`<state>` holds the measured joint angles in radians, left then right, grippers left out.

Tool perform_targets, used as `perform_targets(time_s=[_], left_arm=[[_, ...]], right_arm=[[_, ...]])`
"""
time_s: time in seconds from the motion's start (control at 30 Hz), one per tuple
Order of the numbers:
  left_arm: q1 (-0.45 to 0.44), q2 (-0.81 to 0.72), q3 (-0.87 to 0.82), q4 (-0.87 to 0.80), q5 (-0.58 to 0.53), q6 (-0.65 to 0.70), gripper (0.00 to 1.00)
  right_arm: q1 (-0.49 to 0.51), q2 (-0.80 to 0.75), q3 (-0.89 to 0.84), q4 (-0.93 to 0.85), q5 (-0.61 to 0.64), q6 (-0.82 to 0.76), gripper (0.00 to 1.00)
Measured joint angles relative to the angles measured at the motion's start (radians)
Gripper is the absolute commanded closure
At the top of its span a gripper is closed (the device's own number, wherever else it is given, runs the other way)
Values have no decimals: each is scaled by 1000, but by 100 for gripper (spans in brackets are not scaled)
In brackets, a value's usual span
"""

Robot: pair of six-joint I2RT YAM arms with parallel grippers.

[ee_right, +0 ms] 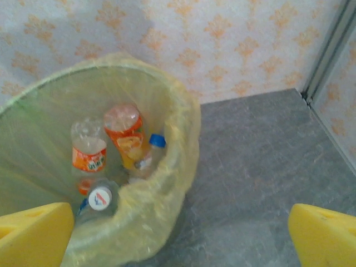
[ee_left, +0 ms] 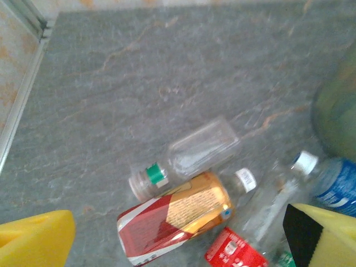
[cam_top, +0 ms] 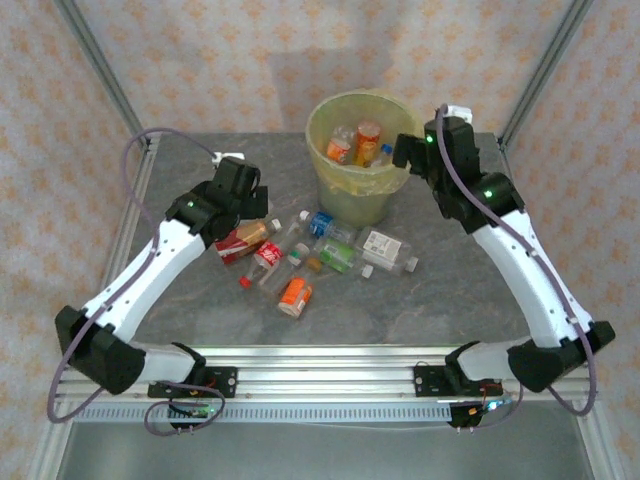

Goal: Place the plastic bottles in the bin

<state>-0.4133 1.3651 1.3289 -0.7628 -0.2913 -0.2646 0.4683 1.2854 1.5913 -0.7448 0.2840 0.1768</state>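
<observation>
grey marbled table top [cam_top: 450, 290], backed by pale wallpaper [cam_top: 200, 60] with orange motifs. top view: we place the bin [cam_top: 352, 195], lined with a yellowish bag, at 12 o'clock on the table. a cluster of loose bottles [cam_top: 320, 255] lies flat on the table near the 6 o'clock side of its base. within the cluster we mark the red-labelled amber bottle [cam_top: 245, 238] at 9 o'clock, the orange-labelled bottle [cam_top: 295, 295] at 6 o'clock and the white-labelled bottle [cam_top: 387, 250] at 3 o'clock. the left gripper [cam_top: 243, 192] hangs at 10 o'clock of the cluster, just beside the amber bottle. the right gripper [cam_top: 408, 150] sits at 3 o'clock of the bin's rim.

left wrist view: we see the left yellow fingers [ee_left: 33, 239] spread wide above the amber bottle; a clear bottle with a green neck band [ee_left: 189, 156] lies against it at 12 o'clock.

right wrist view: the right yellow fingers [ee_right: 33, 233] are likewise spread wide, over the rim. inside the bin we count two orange drink bottles [ee_right: 125, 133], a white-capped bottle [ee_right: 100, 197] and a blue-capped bottle [ee_right: 153, 150].
</observation>
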Motion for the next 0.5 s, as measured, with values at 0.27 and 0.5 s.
perform_targets(time_s=[0.27,0.5], left_arm=[[91,152,92,-87,80,112,9],[146,407,303,-148,161,229,11]], right_arm=[[-1,-154,-182,-18,-4,76,1],[-1,-177,-224,-47,-11,124,1]])
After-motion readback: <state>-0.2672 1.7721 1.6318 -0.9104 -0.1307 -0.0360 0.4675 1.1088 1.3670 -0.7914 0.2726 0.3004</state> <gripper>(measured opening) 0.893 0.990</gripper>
